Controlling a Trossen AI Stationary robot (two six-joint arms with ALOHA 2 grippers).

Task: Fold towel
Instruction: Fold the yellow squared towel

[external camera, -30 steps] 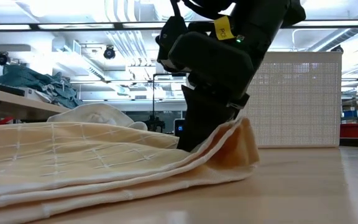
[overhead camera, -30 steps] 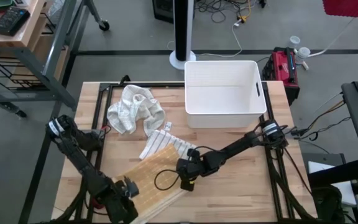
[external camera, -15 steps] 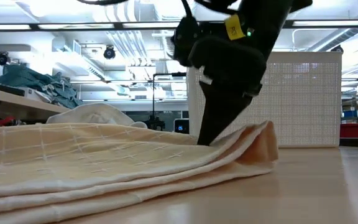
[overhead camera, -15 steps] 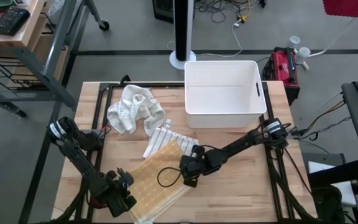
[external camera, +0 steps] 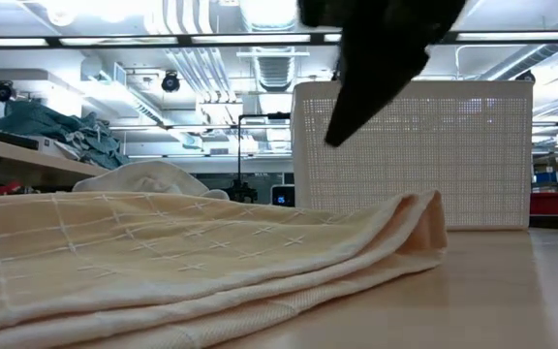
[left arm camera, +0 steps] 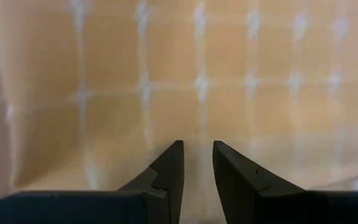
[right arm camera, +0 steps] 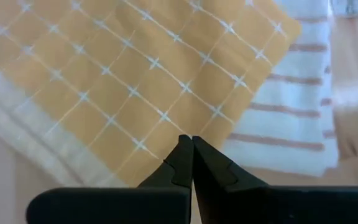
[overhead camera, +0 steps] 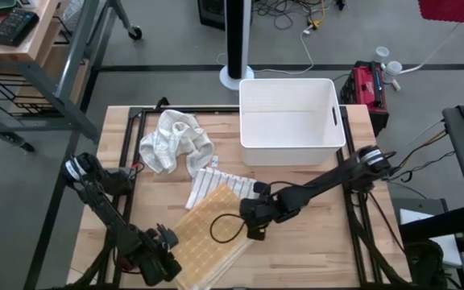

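Observation:
A yellow towel [overhead camera: 212, 234] with a white grid lies folded in layers on the table's near middle; its rounded fold [external camera: 424, 228] faces right. My left gripper [left arm camera: 197, 152] points down at the towel's near-left end [overhead camera: 171, 256], its fingers a little apart with cloth in the gap. My right gripper [right arm camera: 192, 148] is shut and hangs above the towel's right end [overhead camera: 254, 229], clear of it; in the low view it is the dark shape [external camera: 376, 78] overhead. My left gripper comes from above, slanting, at the yellow towel's near-left end [left arm camera: 197, 124]. Cloth shows between its two fingers [left arm camera: 169, 165], but the fingers themselves hide how many layers they have. The towel lies flat on the table beyond the fingers.
A striped white towel [overhead camera: 216, 179] lies partly under the yellow towel's far corner, and a crumpled white towel [overhead camera: 171, 141] lies at the far left. A white bin [overhead camera: 290, 121] stands at the far right. A black cable loop [overhead camera: 225, 228] hangs over the yellow towel.
My right gripper, still shut, has risen off the towel's right end and drifted a little toward the right edge. The towel's folded right end has slid somewhat to the right and lies flatter now.

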